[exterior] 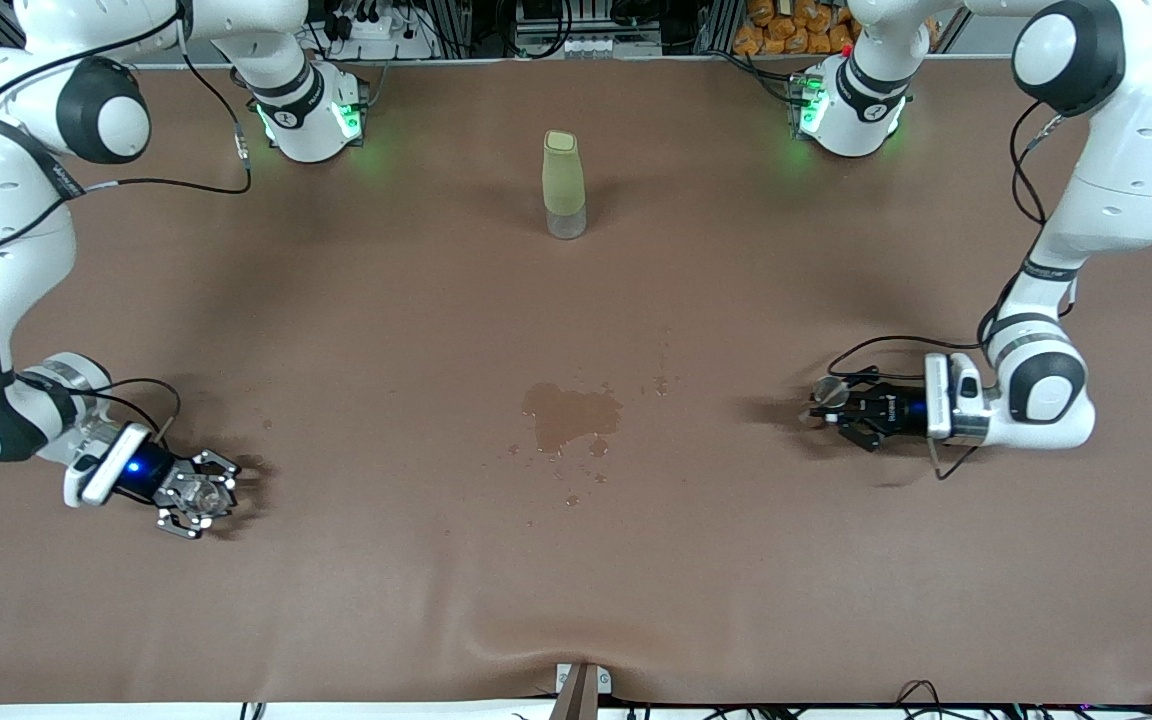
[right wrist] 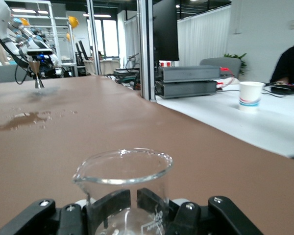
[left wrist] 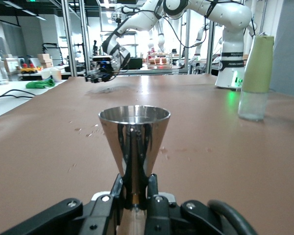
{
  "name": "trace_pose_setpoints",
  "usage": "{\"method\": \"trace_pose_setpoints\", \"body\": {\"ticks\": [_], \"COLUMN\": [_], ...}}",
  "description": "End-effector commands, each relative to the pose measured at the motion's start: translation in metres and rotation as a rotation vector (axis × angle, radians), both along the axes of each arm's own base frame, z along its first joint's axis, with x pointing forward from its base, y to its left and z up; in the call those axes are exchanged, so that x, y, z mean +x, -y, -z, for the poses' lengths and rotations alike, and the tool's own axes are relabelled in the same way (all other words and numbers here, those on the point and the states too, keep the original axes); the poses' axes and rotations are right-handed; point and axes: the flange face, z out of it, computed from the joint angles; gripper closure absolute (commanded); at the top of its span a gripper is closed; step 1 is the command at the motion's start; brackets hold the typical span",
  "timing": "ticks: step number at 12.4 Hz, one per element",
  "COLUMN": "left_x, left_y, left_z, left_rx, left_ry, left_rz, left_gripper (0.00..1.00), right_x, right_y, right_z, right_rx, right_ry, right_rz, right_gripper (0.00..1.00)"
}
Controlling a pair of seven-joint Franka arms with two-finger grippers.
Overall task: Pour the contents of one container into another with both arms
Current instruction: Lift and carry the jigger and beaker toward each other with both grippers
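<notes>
At the right arm's end of the table I have the glass [right wrist: 123,183] pinched in the right gripper [exterior: 198,497], low over the cloth and upright so nothing spills early. Well apart, at the left arm's end, the left gripper [exterior: 841,405] clamps the jigger [left wrist: 134,142] at its waist, mouth up, ready to receive. Between them a wet patch [exterior: 571,415] darkens the table [exterior: 576,590]; the green bottle [exterior: 564,185] stands nearer the bases, clear of both arms' paths, I judge.
</notes>
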Motion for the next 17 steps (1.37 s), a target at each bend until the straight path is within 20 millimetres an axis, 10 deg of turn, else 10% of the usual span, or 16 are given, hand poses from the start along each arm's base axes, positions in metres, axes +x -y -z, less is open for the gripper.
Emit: {"method": "trace_pose_setpoints", "body": {"ticks": [1,9,17], "left_x": [0.008,0.027,0.006], "left_y": [0.043,0.190,0.302], "left_z": [-0.005,-0.034,-0.019], "left_rx": [-0.053,-0.126,-0.111], "left_ry": [-0.025,0.021,-0.005], "left_rz": [-0.013,-0.092,-0.199], "left_gripper": [1.00,1.00,1.00], "right_x": [0.028,0.090,0.060], "right_y": [-0.043,-0.243,-0.424], "right_z": [-0.030,-0.175,-0.224], "right_rx": [0.036,0.113,0.212], "right_ry": [-0.022,-0.181,-0.225], "right_rz": [-0.025,-0.063,-0.210], "right_gripper": [1.00,1.00,1.00]}}
